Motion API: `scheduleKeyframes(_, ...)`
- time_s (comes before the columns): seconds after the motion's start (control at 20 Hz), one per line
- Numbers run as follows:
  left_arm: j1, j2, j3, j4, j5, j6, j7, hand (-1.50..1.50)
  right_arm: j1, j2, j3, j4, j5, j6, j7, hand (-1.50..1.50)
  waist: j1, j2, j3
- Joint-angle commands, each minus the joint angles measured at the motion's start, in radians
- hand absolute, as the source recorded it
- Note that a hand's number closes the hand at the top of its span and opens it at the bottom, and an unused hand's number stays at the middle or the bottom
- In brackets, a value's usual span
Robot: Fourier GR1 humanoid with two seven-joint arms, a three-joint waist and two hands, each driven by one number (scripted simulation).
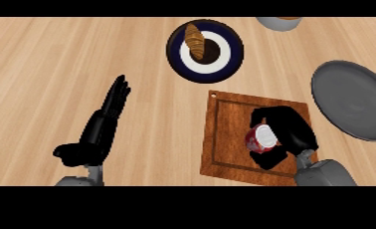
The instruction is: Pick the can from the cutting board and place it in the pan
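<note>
my r hand (290, 131) is curling round the red can (262, 138), fingers n thumb wrapping it, can sitting over the wooden cutting board (228, 123). grey pan (349, 98) is lying just right of the board. my l hand (103, 123) is resting w/ fingers straight, lower left.

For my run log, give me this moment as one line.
phase: grasp | right hand: fingers curled round can | can: on cutting board | pan: holds nothing visible | left hand: open, resting
</note>
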Motion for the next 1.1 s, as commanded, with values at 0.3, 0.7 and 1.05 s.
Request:
scheduleKeyframes(0.3, 0.018, -0.033, -0.017, -0.006, -0.022, 0.029, 0.019, 0.00, 0.454, -0.235, -0.026, -0.475, -0.011, -0.142, -0.252, 1.50, -0.028, 0.001, 0.004)
scheduleKeyframes(0.7, 0.022, -0.011, 0.003, 0.002, -0.019, 0.005, -0.011, 0.00, 0.660, -0.182, -0.217, -0.744, -0.166, -0.299, -0.309, 1.50, -0.032, 0.001, 0.005)
scheduleKeyframes(1.05, 0.023, -0.022, 0.001, -0.025, -0.016, 0.005, 0.009, 0.00, 0.595, -0.166, -0.472, -0.691, -0.459, -0.186, -0.257, 1.50, -0.005, 0.005, 0.005)
